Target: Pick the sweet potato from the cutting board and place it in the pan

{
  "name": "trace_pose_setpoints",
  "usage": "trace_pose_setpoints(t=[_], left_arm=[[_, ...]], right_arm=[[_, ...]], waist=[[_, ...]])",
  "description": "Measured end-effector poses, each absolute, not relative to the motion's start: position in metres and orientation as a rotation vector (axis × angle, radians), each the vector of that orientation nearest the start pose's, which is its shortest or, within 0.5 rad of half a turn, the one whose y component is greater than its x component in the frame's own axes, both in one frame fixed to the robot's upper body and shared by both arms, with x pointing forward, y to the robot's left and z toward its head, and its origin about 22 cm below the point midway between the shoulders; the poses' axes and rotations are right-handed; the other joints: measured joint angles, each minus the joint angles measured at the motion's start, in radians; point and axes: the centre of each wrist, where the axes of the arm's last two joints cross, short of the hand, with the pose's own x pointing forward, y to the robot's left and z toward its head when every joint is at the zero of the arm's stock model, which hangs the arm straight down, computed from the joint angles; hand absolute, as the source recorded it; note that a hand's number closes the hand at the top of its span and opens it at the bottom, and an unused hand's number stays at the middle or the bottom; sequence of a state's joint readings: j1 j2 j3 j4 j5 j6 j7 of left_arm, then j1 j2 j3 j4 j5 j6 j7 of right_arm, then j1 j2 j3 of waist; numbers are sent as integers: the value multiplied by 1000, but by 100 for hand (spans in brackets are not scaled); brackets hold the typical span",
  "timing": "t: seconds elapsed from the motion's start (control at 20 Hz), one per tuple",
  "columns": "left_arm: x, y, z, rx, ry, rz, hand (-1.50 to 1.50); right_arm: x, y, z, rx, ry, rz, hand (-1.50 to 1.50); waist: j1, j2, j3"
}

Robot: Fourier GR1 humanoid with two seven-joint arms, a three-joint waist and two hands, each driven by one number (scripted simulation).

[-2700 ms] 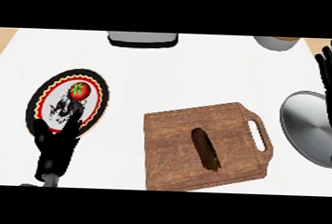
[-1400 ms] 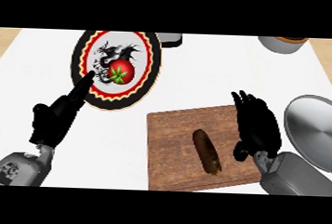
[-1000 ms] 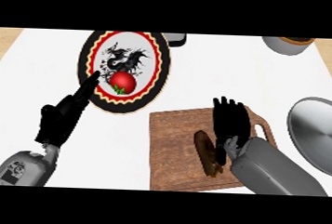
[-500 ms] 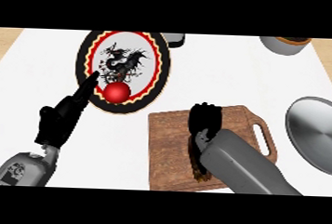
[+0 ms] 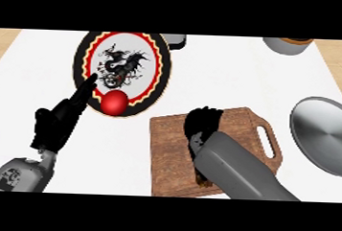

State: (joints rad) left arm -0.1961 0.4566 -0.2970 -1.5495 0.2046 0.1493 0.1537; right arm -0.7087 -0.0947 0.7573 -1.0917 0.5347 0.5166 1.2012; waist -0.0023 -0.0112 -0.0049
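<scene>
The wooden cutting board (image 5: 169,151) lies at centre right. My right hand (image 5: 202,123) is down over its middle, and the grey forearm covers most of the sweet potato. Only a dark brown end of the sweet potato (image 5: 203,180) shows under the forearm near the board's front edge. The grey round pan (image 5: 329,137) sits at the right edge, just past the board's handle. My left hand (image 5: 59,122) rests open at the left, its straight fingers pointing up at the rim of the plate.
A dragon-patterned plate (image 5: 126,68) stands at the back left with a red tomato (image 5: 116,102) on its near rim. A grey pot (image 5: 289,45) is at the back right, and another grey vessel (image 5: 178,39) shows behind the plate.
My right hand came in from the right edge, crossed the board and lowered over the sweet potato, which is now mostly hidden. The tomato rolled toward the plate's near rim. The left hand has stayed put since 1.0 s ago.
</scene>
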Motion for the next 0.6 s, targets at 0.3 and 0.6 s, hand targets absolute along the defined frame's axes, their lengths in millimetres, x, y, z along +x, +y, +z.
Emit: trace_pose_setpoints(t=[0.3, 0.6], left_arm=[[270, 252, 49, 102, -1488, -344, 0], [269, 248, 46, 100, -1492, -345, 0]], right_arm=[[315, -41, 30, -960, -351, 1512, -150], [312, -45, 24, -975, -335, 1518, -150]], waist=[[-1, 0, 1], [-5, -1, 1]])
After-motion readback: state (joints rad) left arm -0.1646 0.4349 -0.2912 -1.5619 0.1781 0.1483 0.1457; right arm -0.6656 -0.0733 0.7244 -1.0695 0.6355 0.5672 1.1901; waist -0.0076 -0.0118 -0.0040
